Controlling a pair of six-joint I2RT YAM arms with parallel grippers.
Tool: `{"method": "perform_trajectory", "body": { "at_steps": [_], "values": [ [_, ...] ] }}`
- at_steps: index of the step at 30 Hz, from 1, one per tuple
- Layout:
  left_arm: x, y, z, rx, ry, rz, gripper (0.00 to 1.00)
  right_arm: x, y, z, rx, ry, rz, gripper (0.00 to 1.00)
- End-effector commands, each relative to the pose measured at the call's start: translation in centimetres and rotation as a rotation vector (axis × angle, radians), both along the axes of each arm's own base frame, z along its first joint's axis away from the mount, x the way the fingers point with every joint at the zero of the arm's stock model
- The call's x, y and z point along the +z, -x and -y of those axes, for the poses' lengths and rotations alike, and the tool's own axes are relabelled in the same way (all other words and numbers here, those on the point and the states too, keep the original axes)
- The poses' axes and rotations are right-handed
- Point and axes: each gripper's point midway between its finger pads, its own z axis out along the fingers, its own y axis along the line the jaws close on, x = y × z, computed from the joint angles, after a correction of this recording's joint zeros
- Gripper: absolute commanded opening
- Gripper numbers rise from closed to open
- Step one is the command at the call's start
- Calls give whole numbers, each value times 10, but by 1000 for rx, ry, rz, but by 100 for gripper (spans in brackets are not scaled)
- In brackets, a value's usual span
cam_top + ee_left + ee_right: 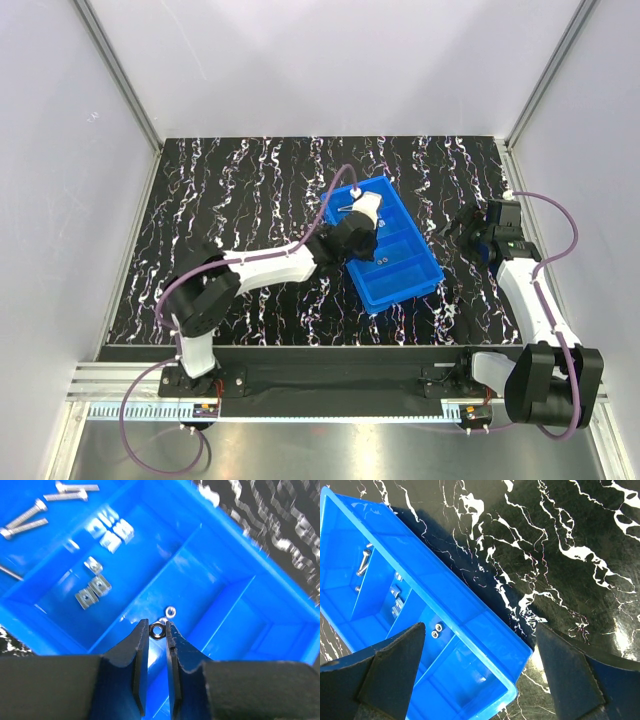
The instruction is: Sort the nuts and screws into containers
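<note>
The blue tray lies slantwise mid-table. My left gripper hangs over it, shut on a small dark hex nut pinched between its fingertips, above a middle compartment. Two more small nuts lie on that compartment's floor. Several square nuts lie in the neighbouring compartment, and several screws in the one beyond. My right gripper is open and empty, hovering right of the tray. In the right wrist view the tray, screws and small nuts show.
The table top is black with white veins, enclosed by white walls. The tray's end compartment nearest the right gripper holds nothing. The right arm's purple cable loops at the right edge.
</note>
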Motion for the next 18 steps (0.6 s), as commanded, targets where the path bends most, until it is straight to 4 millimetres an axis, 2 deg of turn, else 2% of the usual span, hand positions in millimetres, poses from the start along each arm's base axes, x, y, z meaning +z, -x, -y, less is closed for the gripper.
{"method": "perform_trajectory", "body": {
  "at_steps": [1,4,7,10,12,14,15,17,18],
  "values": [
    [18,-1,24,-65,35,45,14,9,0,6,-16,34,33,100],
    [14,2,24,-75,19,25,23,9,-1,5,-18,32,31,100],
    [20,4,25,-84,24,34,38,8,-1,5,-19,28,28,100],
    [39,3,19,-75,37,58,55,7,-1,5,-20,25,27,100],
    [67,0,13,-46,75,81,67,8,-1,5,-17,28,27,100],
    [76,-5,-6,-3,75,58,69,10,-1,6,-18,34,34,100],
    [98,-5,-18,25,122,69,70,10,0,6,-18,37,36,100],
    [108,-18,-49,110,150,77,72,12,0,6,-15,44,43,100],
    [108,-18,-72,165,153,82,73,12,0,7,-13,45,47,100]
  ]
}}
